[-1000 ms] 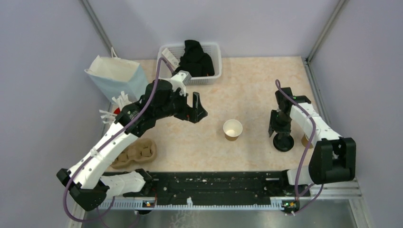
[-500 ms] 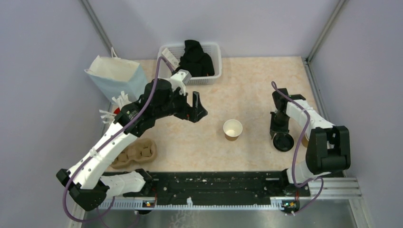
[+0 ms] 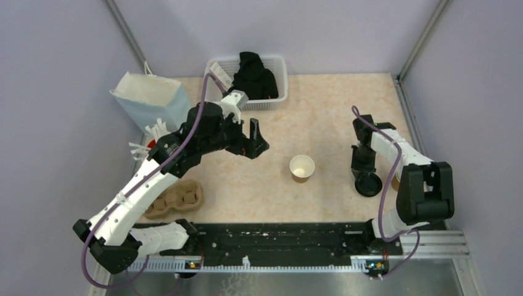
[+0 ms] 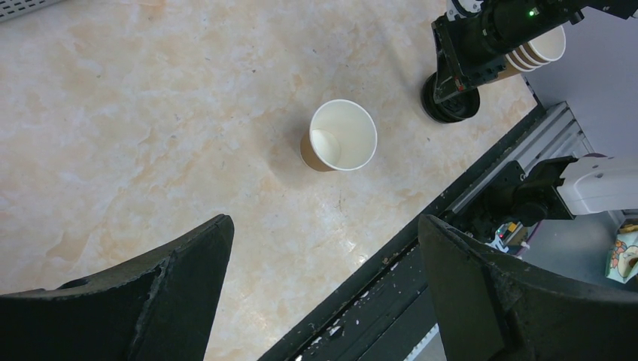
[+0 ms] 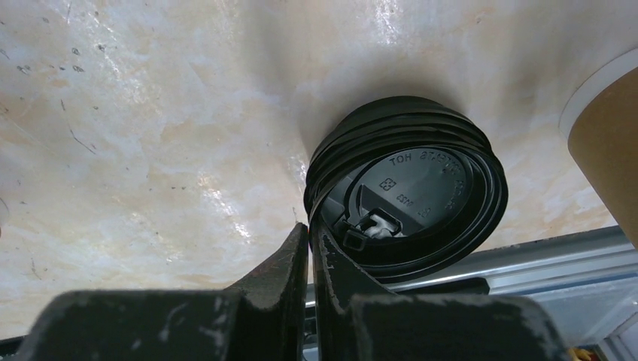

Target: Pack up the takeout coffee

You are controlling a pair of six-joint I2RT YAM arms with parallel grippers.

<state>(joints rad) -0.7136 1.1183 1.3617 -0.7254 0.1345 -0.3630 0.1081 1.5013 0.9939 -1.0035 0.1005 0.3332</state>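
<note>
Fingers [image 4: 188,286] first: found left gripper [image 3: 254,145] spread wide, gripping nothing, hung above beige marbled table [image 3: 321,105]. Found right gripper [image 5: 308,229] pinched on rim of round black plastic lid [image 5: 421,188], topmost of several stacked near table's right edge. Saw light-blue paper bag [image 3: 154,98] far left, white slotted plastic basket [image 3: 284,77] with black cloth [image 3: 253,77] at far edge, moulded brown cardboard carrier [image 3: 179,198] near left. Spotted small brown kraft-paper cup [image 3: 302,168], white inside, uncovered, upright mid-table, well apart from lid.
</note>
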